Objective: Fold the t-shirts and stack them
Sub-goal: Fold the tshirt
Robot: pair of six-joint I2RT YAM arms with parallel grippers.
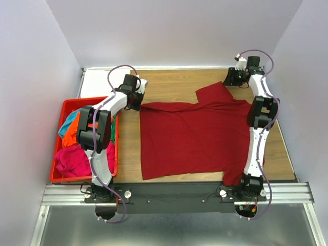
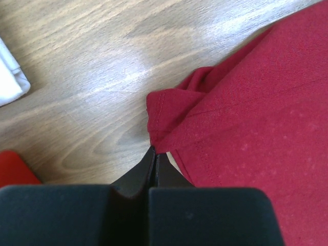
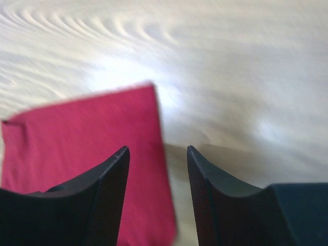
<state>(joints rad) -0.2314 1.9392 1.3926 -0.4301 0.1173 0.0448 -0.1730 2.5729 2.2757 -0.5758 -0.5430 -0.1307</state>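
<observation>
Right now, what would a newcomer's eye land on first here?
A dark red cotton t-shirt lies spread across the middle of the wooden table, the left jaws shut on a corner of the bottom hem and the right jaws open near one sleeve. A red plastic bin heaped with bright shirts sits at the table's left.

The top view looks steeply down from above and behind the near edge, taking in the whole table (image 1: 174, 84). The left wrist view peers close past the left gripper (image 2: 155, 154) at the red shirt (image 2: 256, 118), toward the far left. The right wrist view, close and blurred, looks down past the right gripper (image 3: 157, 148) near the far right corner. All three views share that shirt.
</observation>
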